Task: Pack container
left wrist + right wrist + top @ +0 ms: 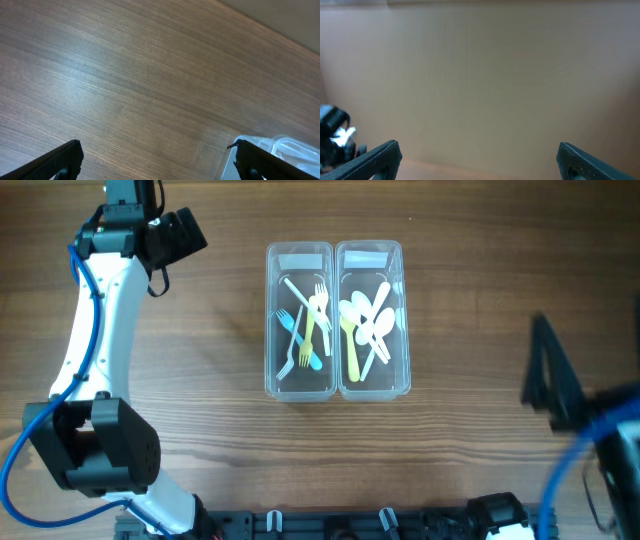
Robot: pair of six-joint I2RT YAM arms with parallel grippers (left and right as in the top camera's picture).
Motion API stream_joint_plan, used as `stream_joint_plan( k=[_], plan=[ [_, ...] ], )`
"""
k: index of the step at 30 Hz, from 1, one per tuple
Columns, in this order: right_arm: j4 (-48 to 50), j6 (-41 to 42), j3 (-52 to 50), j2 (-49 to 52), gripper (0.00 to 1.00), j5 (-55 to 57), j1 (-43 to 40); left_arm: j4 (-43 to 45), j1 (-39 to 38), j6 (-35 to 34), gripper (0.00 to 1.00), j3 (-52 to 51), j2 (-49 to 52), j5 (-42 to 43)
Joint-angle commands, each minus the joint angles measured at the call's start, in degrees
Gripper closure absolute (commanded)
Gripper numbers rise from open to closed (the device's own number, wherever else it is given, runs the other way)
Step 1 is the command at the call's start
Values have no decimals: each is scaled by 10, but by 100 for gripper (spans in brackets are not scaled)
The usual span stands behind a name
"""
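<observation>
Two clear plastic containers stand side by side at the table's middle. The left container (299, 385) holds several forks, white, blue and yellow-green. The right container (374, 388) holds several white spoons and a yellow one. My left gripper (180, 235) is open and empty at the far left, well away from the containers; in the left wrist view (157, 160) its fingers frame bare wood, with a container's corner (290, 147) at the lower right. My right gripper (545, 375) is raised at the right edge; in the right wrist view (477, 157) it is open and empty, facing a plain beige wall.
The wooden table (480, 300) shows around the containers. The left arm's white link (95, 310) runs down the left side. The arm bases and a black rail (330, 525) lie along the front edge.
</observation>
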Motion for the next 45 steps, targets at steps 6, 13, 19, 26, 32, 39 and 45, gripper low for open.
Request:
stream_joint_plan(
  k=[6,13,19,26,32,39,45],
  plan=[
    [118,-49,-108,-131,0,2,3,0,0,7,0,7,-10,-5],
    [210,-34,-354,-230,0,2,2,0,0,7,0,7,-10,-5],
    [291,-34,-522,-296,0,2,-4,0,0,7,0,7,-10,-5],
    [294,-34,-616,-329,0,-7,-15,0,0,7,0,7,-10,-5],
    [351,-38,-689,-336,0,-7,-16,0,0,7,0,7,-10,-5],
    [378,-55,-723,-336,0,-11,-16,0,0,7,0,7,-10,-5],
    [409,-60,-749,-336,0,-11,-16,0,0,7,0,7,-10,-5]
  ],
)
